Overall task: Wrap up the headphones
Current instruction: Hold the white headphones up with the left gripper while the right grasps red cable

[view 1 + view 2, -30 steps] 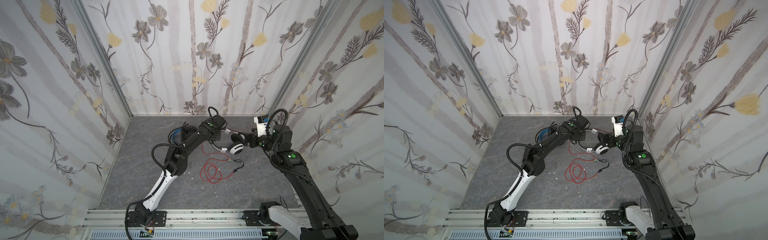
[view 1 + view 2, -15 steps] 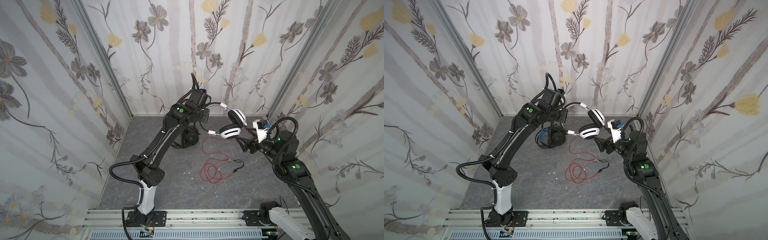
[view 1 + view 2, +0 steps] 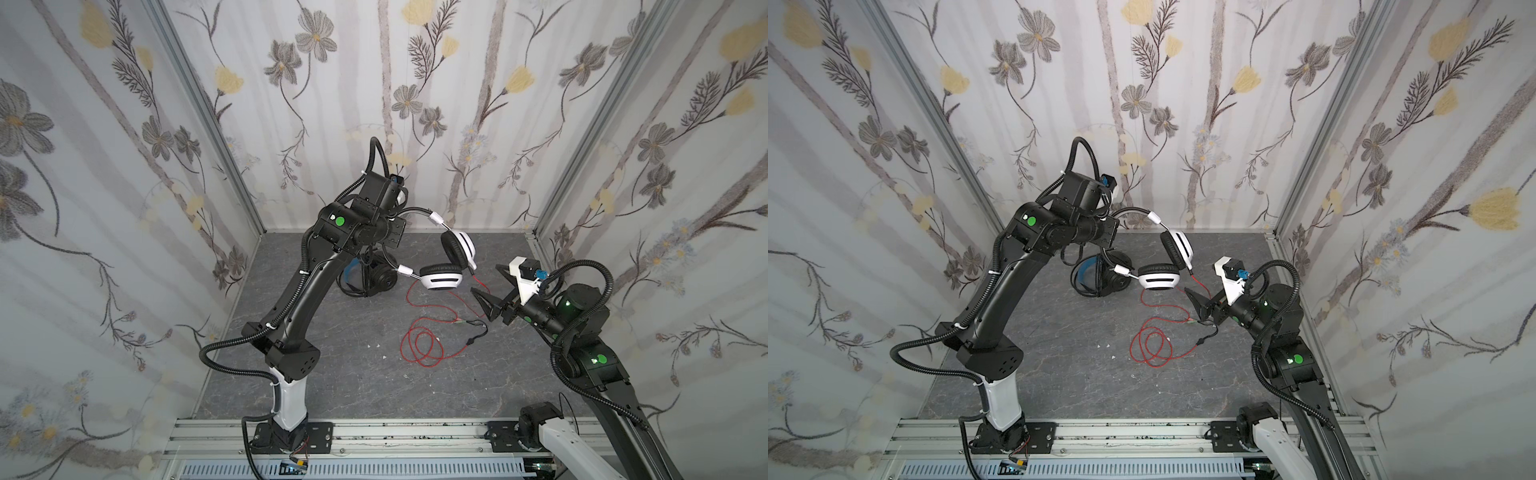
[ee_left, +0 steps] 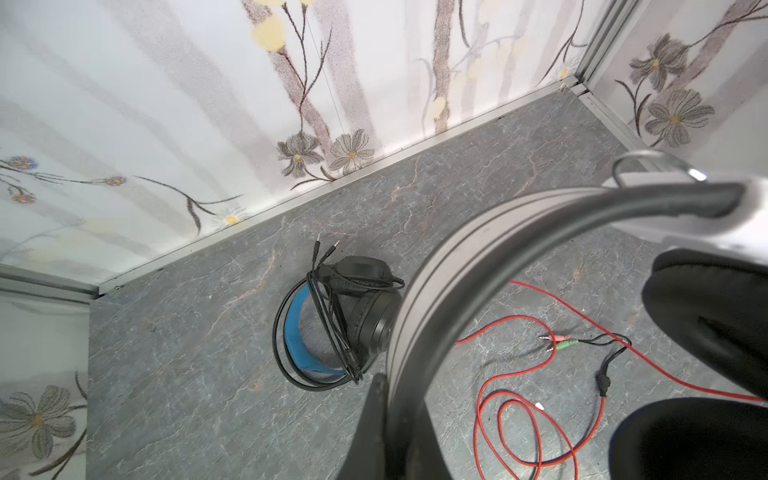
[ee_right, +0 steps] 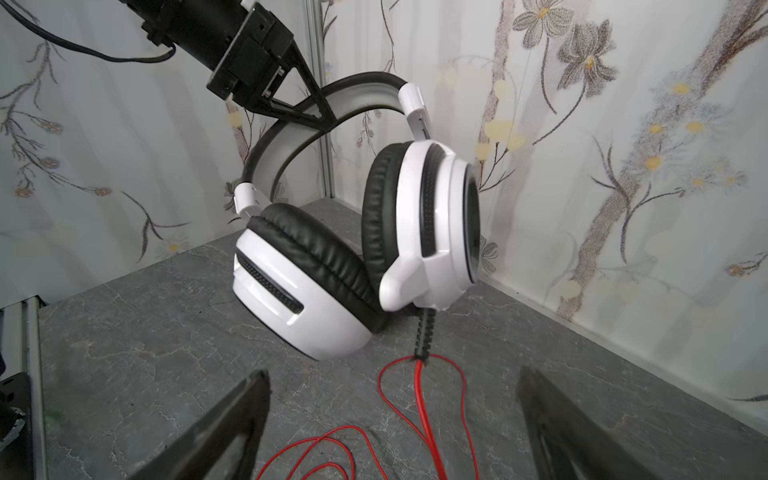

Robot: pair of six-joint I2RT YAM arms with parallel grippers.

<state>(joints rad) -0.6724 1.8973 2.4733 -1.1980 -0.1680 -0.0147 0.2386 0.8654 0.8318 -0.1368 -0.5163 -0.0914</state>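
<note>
Grey marbled floor (image 3: 332, 374), floral walls (image 3: 457, 83) | left jaws clamped on white headphones (image 3: 441, 279) | right jaws apart

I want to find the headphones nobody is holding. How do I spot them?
Look at the grey table, near the back wall, under the left arm. The black headphones lie there. Unlike the white headphones hanging from the left gripper with a loose red cable, this pair has a blue inner headband and its black cable looped around it.
</note>
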